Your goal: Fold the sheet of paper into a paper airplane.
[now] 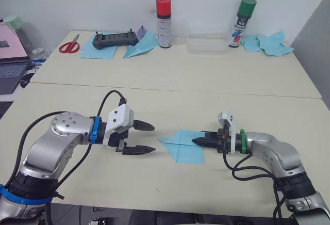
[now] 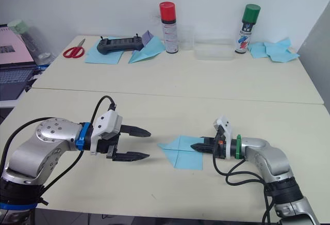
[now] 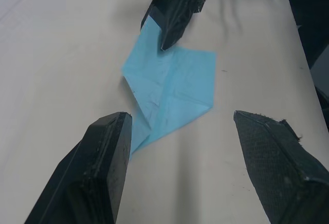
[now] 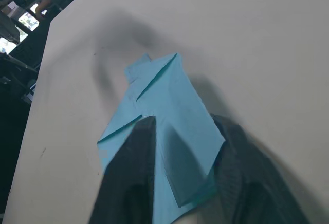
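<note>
The sheet of paper (image 1: 183,144) lies flat on the near tabletop (image 1: 170,183), already folded to a point aimed at the left hand (image 1: 142,138). That hand hovers just beside the tip, fingers partly open. The right hand (image 2: 197,146) sits on the opposite edge; its wrist view shows both fingers (image 4: 128,183) narrow, straddling a raised fold, and head views hide that.

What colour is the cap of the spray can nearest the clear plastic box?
Green cap, on the spray can beside the clear box; clearest in the right eye view.
</note>
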Motion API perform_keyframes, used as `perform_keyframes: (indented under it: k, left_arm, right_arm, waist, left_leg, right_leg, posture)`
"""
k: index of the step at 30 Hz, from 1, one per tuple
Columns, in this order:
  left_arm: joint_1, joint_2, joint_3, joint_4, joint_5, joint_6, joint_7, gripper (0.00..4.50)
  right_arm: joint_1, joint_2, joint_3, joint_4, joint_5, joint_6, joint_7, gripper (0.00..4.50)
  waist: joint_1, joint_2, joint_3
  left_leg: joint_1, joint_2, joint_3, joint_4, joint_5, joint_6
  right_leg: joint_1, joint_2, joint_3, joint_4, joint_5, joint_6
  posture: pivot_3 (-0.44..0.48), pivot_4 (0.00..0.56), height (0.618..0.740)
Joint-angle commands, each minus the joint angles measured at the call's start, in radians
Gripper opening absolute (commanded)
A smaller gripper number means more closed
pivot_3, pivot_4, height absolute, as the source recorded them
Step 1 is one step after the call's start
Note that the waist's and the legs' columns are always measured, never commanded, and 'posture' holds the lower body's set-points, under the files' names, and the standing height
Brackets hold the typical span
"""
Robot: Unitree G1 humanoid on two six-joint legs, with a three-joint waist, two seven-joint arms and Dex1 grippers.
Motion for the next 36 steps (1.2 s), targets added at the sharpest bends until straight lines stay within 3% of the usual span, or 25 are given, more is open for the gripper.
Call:
perform_keyframes:
  k: [1, 7, 12, 17, 20, 28, 33, 36]
  left_arm:
    - [0.005, 0.015, 0.022, -0.029, -0.011, -0.003, 0.007, 3.51]
    - [0.007, 0.043, 0.08, 0.002, -0.052, 0.05, 0.014, 3.51]
    - [-0.011, 0.042, 0.114, 0.045, -0.054, 0.059, 0.041, 3.51]
    - [-0.007, 0.034, 0.11, 0.044, -0.064, 0.07, 0.059, 3.51]
    - [-0.009, 0.032, 0.104, 0.038, -0.067, 0.073, 0.063, 3.51]
    - [0.011, 0.041, 0.12, 0.04, -0.069, 0.077, 0.063, 3.51]
    - [-0.001, 0.03, 0.108, 0.048, -0.063, 0.076, 0.069, 3.51]
    - [-0.025, -0.004, 0.095, 0.059, -0.052, 0.064, 0.098, 3.51]
  right_arm:
    - [-0.013, 0.006, -0.004, -0.031, 0.023, -0.005, 0.014, 0.03]
    - [-0.021, 0.021, -0.049, -0.065, 0.027, -0.054, -0.006, 0.03]
    - [-0.063, 0.056, -0.085, -0.107, -0.064, -0.337, -0.024, 0.03]
    - [-0.075, -0.029, 0.093, 0.011, -0.488, -1.022, -0.019, 0.03]
    - [-0.055, -0.052, 0.151, 0.075, -0.569, -1.217, -0.008, 0.62]
    - [0.134, -0.235, 0.121, -0.157, -0.284, -1.083, 0.186, 3.44]
    - [0.15, -0.283, 0.067, -0.19, -0.166, -1.025, 0.228, 3.44]
    - [0.058, -0.202, 0.061, -0.135, -0.162, -0.865, 0.115, 3.44]
  waist:
    - [0.0, 0.0, 0.0]
    - [-0.001, 0.0, 0.0]
    - [-0.001, 0.001, 0.0]
    - [0.001, 0.0, 0.0]
    - [0.001, 0.0, 0.0]
    - [0.007, 0.0, 0.001]
    - [0.004, 0.0, 0.001]
    - [0.0, 0.0, 0.001]
  left_leg:
    - [0.0, 0.0, 0.0, 0.0, 0.0, 0.0]
    - [0.0, 0.0, 0.0, 0.0, 0.0, 0.0]
    - [0.0, 0.0, 0.0, 0.0, 0.0, 0.0]
    - [0.0, 0.0, 0.0, 0.0, 0.0, 0.0]
    - [0.0, 0.0, 0.001, -0.001, 0.0, 0.0]
    - [0.0, 0.0, 0.0, 0.001, 0.0, 0.0]
    - [0.003, 0.0, 0.0, 0.003, 0.0, 0.0]
    - [0.004, 0.0, 0.0, 0.004, 0.0, 0.0]
  right_leg:
    - [0.0, 0.0, 0.0, 0.0, 0.0, 0.0]
    - [0.0, 0.0, 0.0, 0.0, 0.0, 0.0]
    - [-0.001, 0.0, 0.0, 0.001, 0.0, 0.0]
    - [-0.001, 0.0, 0.0, 0.0, 0.0, 0.0]
    - [-0.002, 0.0, 0.0, 0.0, 0.0, 0.0]
    - [-0.001, -0.001, 0.0, 0.003, 0.002, -0.004]
    - [0.003, 0.0, 0.0, 0.004, 0.0, 0.0]
    - [0.003, 0.0, 0.0, 0.005, 0.0, 0.0]
  posture:
    - [0.0, 0.15, 0.74]
    - [0.0, 0.15, 0.74]
    - [0.0, 0.15, 0.74]
    - [0.0, 0.15, 0.74]
    - [0.0, 0.15, 0.74]
    - [0.0, 0.15, 0.74]
    - [0.0, 0.15, 0.74]
    - [0.0, 0.15, 0.74]
